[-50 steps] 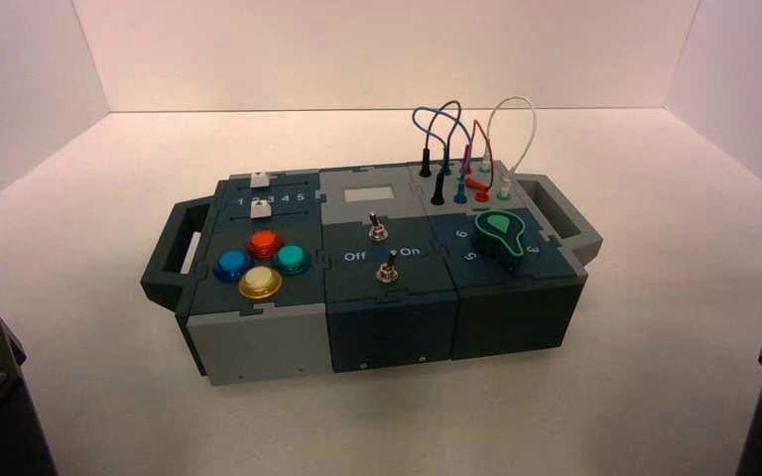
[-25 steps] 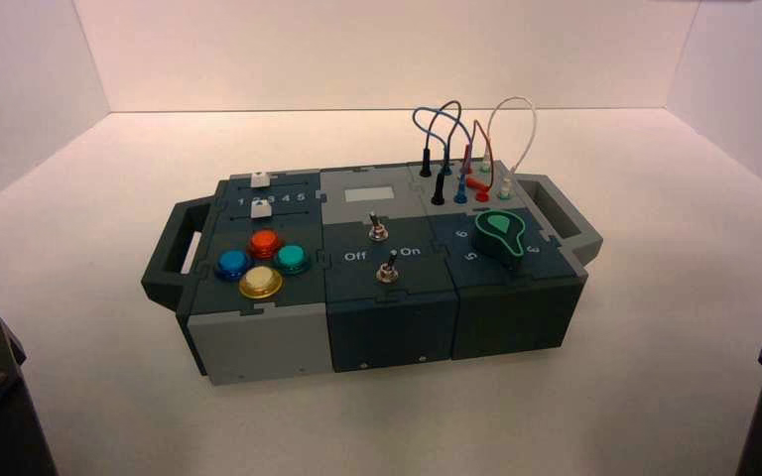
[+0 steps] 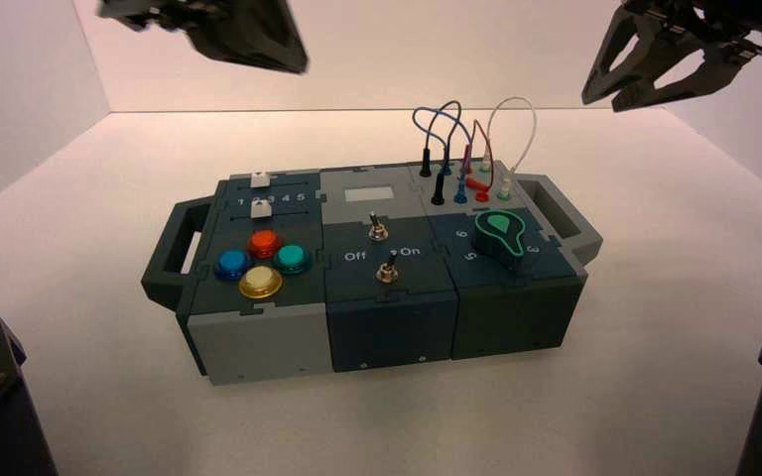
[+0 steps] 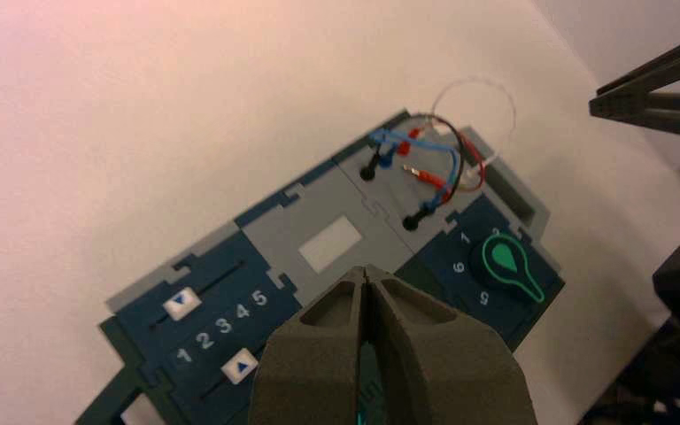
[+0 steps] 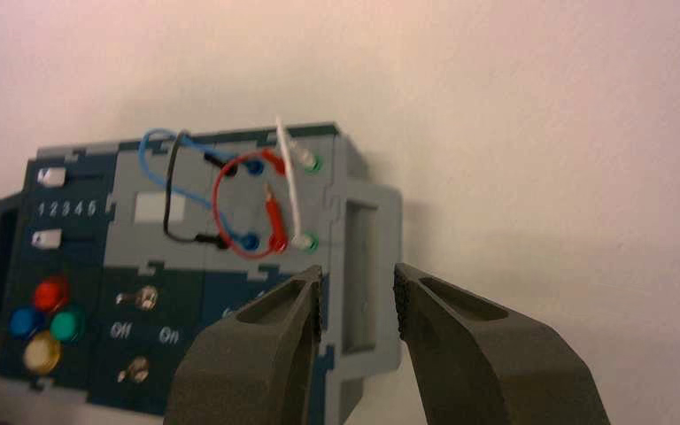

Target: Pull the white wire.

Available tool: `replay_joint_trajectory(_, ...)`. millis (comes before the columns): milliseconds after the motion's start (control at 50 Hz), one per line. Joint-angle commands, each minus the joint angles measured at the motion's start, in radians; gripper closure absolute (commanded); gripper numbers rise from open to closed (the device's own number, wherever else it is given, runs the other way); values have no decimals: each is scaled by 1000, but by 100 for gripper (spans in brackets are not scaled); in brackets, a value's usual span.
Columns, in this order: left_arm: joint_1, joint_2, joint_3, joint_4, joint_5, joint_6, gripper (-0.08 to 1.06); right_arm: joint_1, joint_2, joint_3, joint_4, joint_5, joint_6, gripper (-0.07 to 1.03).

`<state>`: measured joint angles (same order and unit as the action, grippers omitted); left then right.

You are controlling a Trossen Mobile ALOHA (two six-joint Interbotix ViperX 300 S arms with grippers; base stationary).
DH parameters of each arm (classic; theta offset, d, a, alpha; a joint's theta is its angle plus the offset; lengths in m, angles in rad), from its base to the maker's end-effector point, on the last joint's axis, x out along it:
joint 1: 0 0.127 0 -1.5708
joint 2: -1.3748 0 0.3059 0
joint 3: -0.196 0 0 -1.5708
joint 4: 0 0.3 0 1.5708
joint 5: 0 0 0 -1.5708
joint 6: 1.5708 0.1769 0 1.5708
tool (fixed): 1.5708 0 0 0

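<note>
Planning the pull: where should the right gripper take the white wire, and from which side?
Probably the white wire low on its near leg, above the plug. The arch stands at the box's right end, close beside the red-brown wire, so bring the open right gripper down from the right.

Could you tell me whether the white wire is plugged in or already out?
Plugged in: both ends of the white wire sit in green sockets.

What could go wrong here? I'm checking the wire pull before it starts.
The white wire arches right beside the red-brown wire and blue wires, so the open right gripper, high above the box, might snag a neighbour. A loose red plug lies close to the white plugs too.
</note>
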<state>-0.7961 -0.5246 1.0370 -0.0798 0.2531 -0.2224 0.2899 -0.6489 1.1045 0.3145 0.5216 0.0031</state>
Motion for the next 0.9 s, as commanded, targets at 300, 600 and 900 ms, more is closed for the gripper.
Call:
replay_joint_trajectory(300, -75, 158, -120, -3, -18, -6, 101, 114, 178, -84, 51, -32, -3, 52)
replay_joint_trajectory(600, -75, 156, -115, -2, -20, -6, 101, 152, 330, -127, 66, -49, -3, 52)
replay_joint_trajectory(900, -75, 156, -114, -2, -23, -8, 101, 152, 374, -138, 72, -80, -3, 55)
